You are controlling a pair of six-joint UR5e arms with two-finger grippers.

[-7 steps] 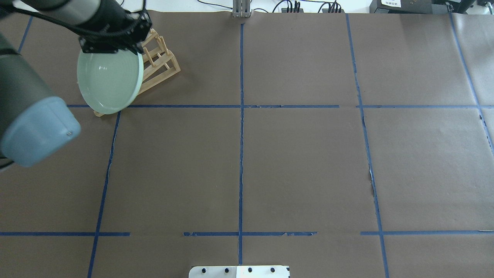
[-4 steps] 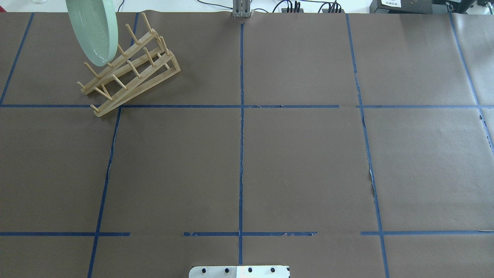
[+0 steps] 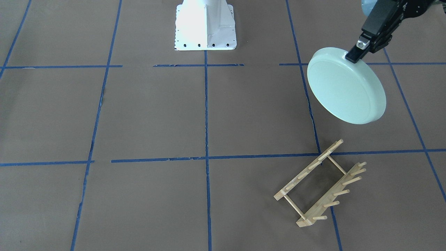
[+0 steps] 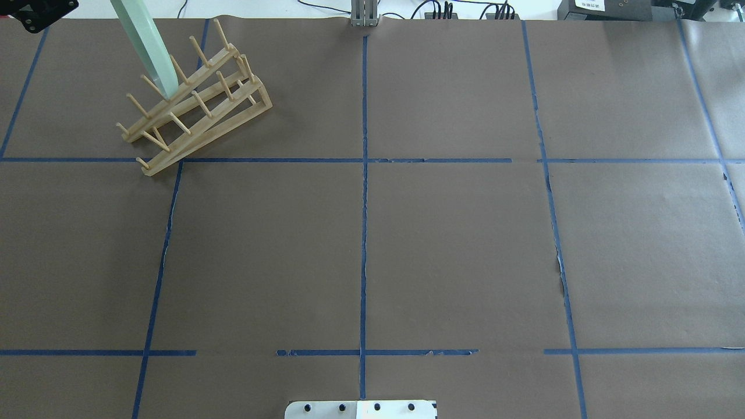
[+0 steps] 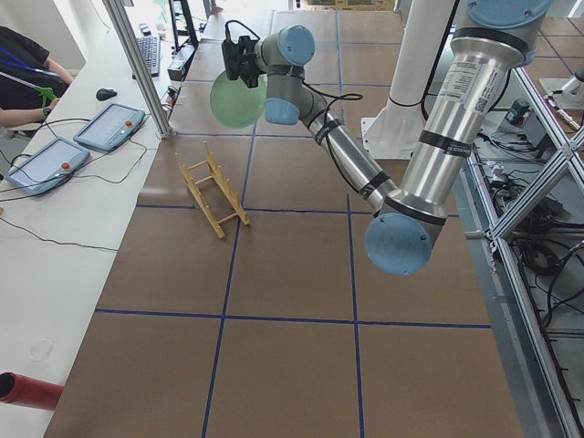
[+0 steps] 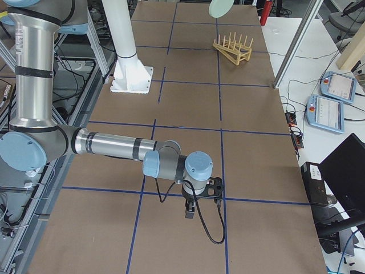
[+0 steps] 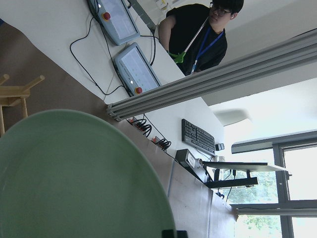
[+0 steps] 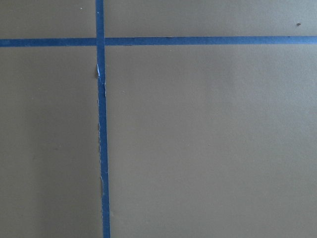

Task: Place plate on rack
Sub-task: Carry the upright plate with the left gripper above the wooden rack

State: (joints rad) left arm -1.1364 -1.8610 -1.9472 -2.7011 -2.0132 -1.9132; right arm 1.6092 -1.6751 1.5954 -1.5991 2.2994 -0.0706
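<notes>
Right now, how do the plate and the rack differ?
The plate hangs tilted in the air, rim clamped in the jaws of the left gripper; the rack sits on the table, nothing in it. The plate is a round mint-green disc; the rack is an oblong light-wood frame with pegs. Both are on the robot's left.

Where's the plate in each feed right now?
Front-facing: plate upper right, gripped by left hand.
Overhead: plate top left, edge-on.
Exterior left: plate upper left of centre.
Exterior right: plate cut by top edge.
Left wrist: plate fills lower left.
Right wrist: not in it.
Landmark: the rack, by the plate in every exterior view.
</notes>
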